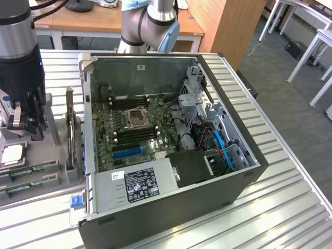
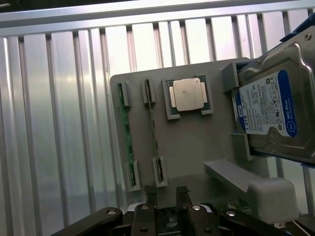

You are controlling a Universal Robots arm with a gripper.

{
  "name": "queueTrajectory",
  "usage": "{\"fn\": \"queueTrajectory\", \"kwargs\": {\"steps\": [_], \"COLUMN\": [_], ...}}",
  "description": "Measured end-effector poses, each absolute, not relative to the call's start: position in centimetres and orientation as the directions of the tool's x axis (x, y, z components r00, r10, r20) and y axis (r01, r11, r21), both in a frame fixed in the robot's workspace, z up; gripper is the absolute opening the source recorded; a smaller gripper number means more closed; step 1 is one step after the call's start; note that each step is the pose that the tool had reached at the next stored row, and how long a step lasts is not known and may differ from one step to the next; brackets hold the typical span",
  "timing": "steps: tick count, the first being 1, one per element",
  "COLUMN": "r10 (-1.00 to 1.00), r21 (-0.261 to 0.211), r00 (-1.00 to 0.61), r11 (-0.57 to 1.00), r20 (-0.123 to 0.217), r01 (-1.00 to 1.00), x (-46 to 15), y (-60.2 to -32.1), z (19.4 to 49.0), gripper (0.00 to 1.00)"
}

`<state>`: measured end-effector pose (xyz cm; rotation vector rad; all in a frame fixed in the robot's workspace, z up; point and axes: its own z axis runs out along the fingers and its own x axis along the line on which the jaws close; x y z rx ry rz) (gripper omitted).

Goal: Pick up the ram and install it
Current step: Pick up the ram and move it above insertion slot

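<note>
Two green ram sticks stand on edge in a grey holder point(image 2: 197, 147), one point(image 2: 125, 132) nearer the holder's edge and one point(image 2: 152, 129) beside it. In the exterior view they lie at the lower left, one ram stick point(image 1: 35, 168) behind the other point(image 1: 28, 185). My gripper point(image 1: 26, 123) hangs above the holder, apart from the sticks, open with nothing between its fingers point(image 2: 149, 202). The open computer case point(image 1: 171, 207) shows the motherboard point(image 1: 135, 129) with dark memory slots point(image 1: 136, 136).
A square CPU chip point(image 2: 188, 94) sits in the holder next to the sticks, and a silver hard drive point(image 2: 275, 108) with a blue-white label stands at its side. The ribbed metal table point(image 1: 290, 207) carries everything. A second robot arm's base point(image 1: 150, 21) stands behind the case.
</note>
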<state>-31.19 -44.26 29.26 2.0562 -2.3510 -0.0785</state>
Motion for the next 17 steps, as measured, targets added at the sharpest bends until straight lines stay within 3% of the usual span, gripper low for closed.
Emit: {"fn": "queueTrajectory", "kwargs": {"steps": [17], "r10": [-0.991], "r21": [0.049], "r00": [-0.134], "r11": [0.133], "r20": [-0.02], "r01": [-0.99], "x": [-31.2], "y": [-44.3], "z": [27.3], "gripper": [0.3]}}
